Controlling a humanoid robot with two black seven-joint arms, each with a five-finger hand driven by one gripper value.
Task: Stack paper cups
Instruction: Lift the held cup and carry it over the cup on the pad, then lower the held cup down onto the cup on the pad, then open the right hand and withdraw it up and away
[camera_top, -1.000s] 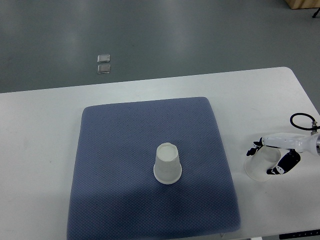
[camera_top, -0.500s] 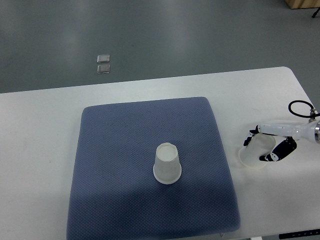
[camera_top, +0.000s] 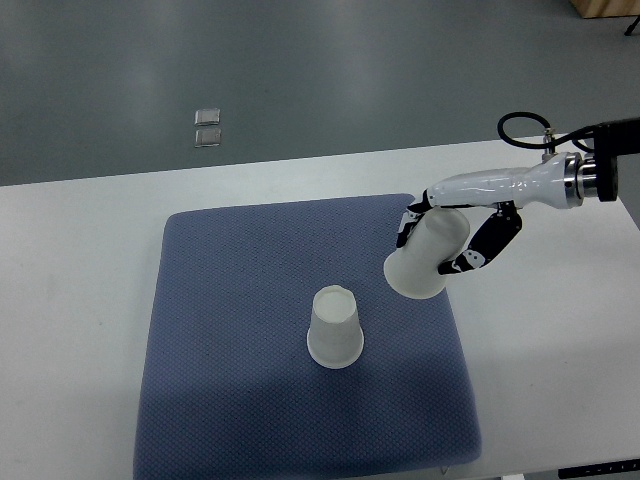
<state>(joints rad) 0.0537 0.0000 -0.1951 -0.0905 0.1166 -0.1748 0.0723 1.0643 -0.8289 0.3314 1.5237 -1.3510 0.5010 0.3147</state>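
One white paper cup (camera_top: 334, 327) stands upside down near the middle of the blue mat (camera_top: 240, 300). A second white paper cup (camera_top: 428, 259) hangs in the air over the mat's right edge, tilted with its open mouth down and to the left. My right hand (camera_top: 440, 240) is shut on this cup, white and black fingers (camera_top: 480, 250) wrapped around its upper part. Its arm comes in from the right edge. The held cup is up and to the right of the standing one, apart from it. The left arm does not show.
The mat lies on a white table (camera_top: 80, 280) whose far edge runs across the picture. Grey floor lies beyond, with two small clear squares (camera_top: 208, 127) on it. A black cable (camera_top: 522, 125) loops above my right wrist.
My right hand has lifted the second cup off the table at the right and carried it up and left, over the mat's right edge. The standing cup has not moved.
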